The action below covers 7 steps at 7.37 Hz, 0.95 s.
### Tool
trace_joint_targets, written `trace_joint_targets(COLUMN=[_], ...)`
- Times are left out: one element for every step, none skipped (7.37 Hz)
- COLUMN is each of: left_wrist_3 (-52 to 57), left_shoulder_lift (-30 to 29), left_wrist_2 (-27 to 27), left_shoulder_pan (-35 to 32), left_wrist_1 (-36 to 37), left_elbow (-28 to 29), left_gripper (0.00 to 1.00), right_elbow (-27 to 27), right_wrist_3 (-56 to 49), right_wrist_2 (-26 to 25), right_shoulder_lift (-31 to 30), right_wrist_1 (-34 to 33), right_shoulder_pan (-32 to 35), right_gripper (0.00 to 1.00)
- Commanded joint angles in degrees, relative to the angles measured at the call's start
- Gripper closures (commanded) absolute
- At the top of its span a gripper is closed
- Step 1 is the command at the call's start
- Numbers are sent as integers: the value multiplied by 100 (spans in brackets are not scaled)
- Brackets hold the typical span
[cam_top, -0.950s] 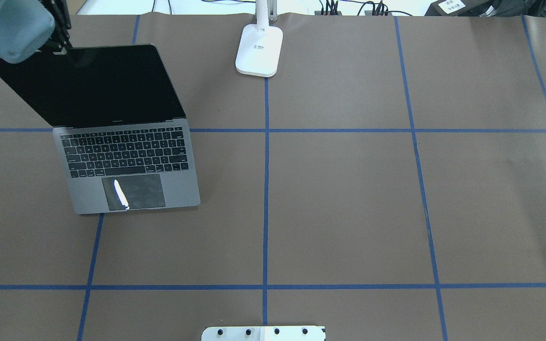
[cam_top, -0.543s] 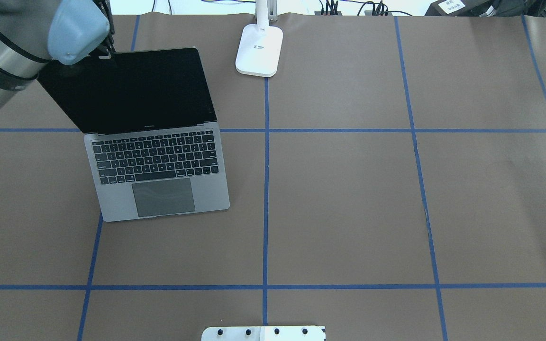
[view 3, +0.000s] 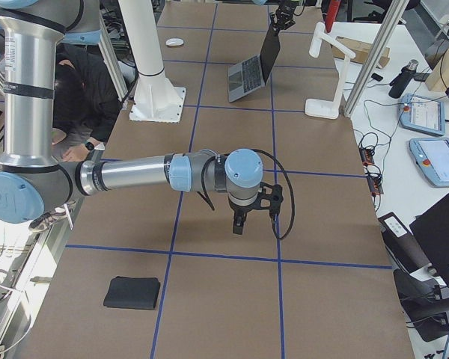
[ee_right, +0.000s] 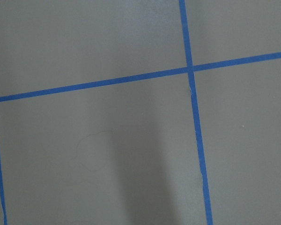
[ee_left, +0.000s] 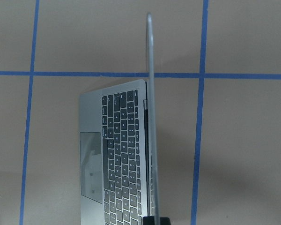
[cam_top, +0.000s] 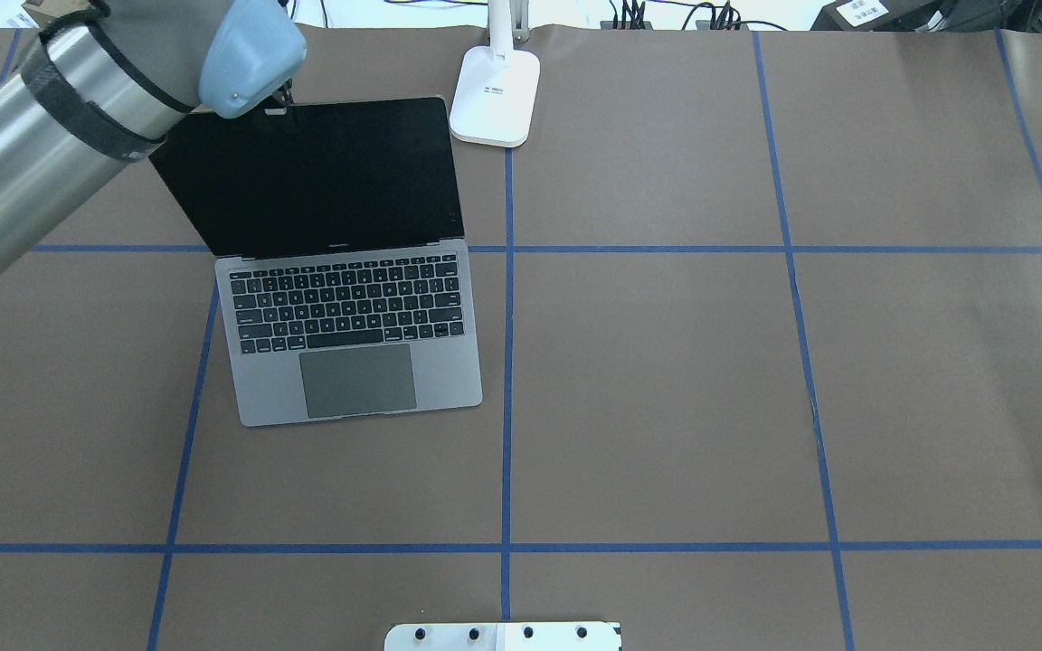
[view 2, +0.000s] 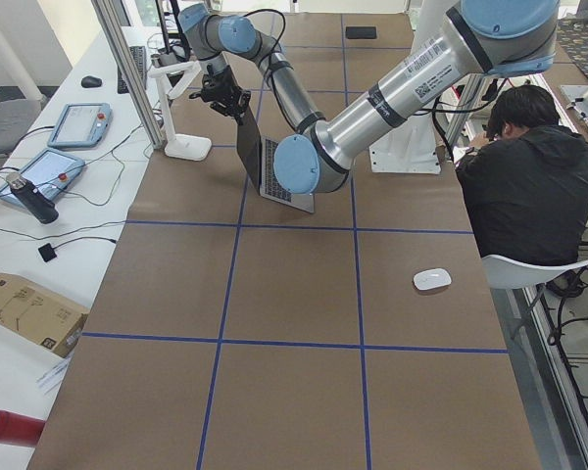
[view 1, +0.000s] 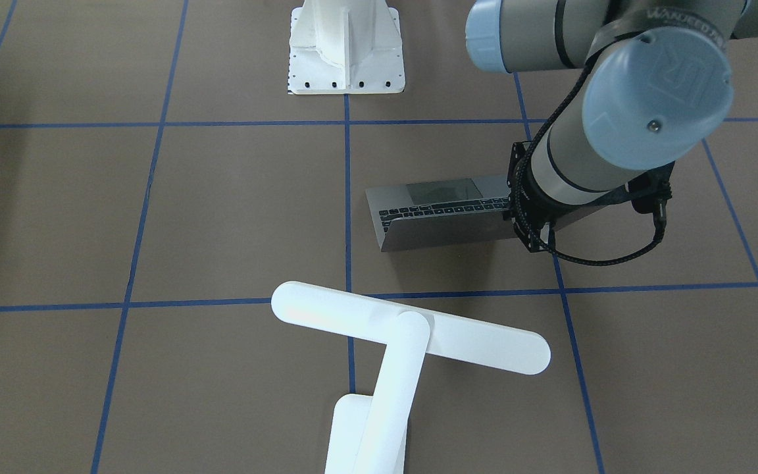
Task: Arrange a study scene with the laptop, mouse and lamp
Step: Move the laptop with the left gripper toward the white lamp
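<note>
Left end effector (ee_left: pixel 154 220) clamped on laptop (cam_top: pixel 340 307) lid's top edge — thin, stiff, slick metal; hinge delicate, so I'd pull gently. Right end effector (view 3: pixel 238 224): open and empty, hovering above the table.

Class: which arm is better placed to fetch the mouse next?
Probably left: the mouse lies at the left arm's end of the table, though the left gripper first must release the laptop lid. The right gripper hovers far off.
</note>
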Motion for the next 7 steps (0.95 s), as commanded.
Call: trace_joint_targets(left_wrist_3=[-117,-126,-126,-126,-178,-222,-231], left_shoulder_lift=[-366,-358,-349,-358,-367,-349,-358], left_wrist_2=[44,166,202,289,316,316,317], left_shoulder_pan=[8,17,35,35,52,70,105], left_wrist_1=[-717,-868,-1052,-1280,-1552,-1694,-1739], left_elbow=[914,1020,1152,1301,1459,1513,1514], left_gripper=[100,100,100,100,100,100,100], right_elbow=[-12,-12,-12,-12,-21,-21,-21], right_wrist_3=[-3,-3,-3,-3,-3,-3,-3], right_wrist_2=[-5,-5,-5,4,4,4,4], right_shoulder_lift=[9,9,9,61,62,70,70], right_wrist_1=[0,0,0,0,0,0,0], right_shoulder_pan=[-2,-11,-11,-11,-11,-11,-11], right_gripper=[1,1,1,1,1,1,1])
